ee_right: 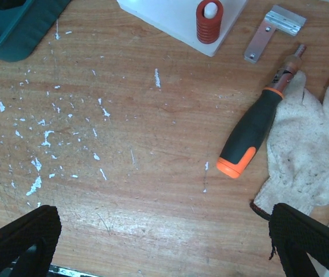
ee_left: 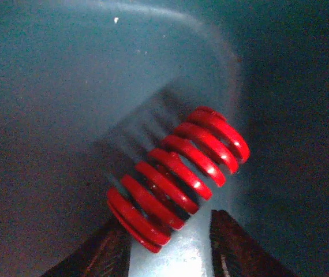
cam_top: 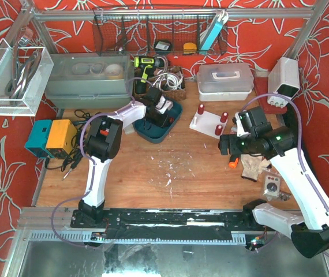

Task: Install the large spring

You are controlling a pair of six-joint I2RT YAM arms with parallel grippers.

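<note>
My left gripper [ee_left: 170, 228] sat inside the teal tray [ee_left: 66, 86], its fingers narrowed but apart around the lower end of the large spring [ee_left: 176, 176], not yet pinching it. My right gripper [ee_right: 164, 242] hung spread wide and empty, right of the tray.

From high behind the bases we see the whole table [cam_top: 141, 167]. Our left wrist camera peers closely past the left gripper [ee_left: 170, 236] into the teal tray [ee_left: 95, 69]. Ahead of the right gripper [ee_right: 164, 222], our other wrist camera looks down, sharing the screwdriver [ee_right: 251, 135] and glove [ee_right: 303, 144] with the top view.
</note>
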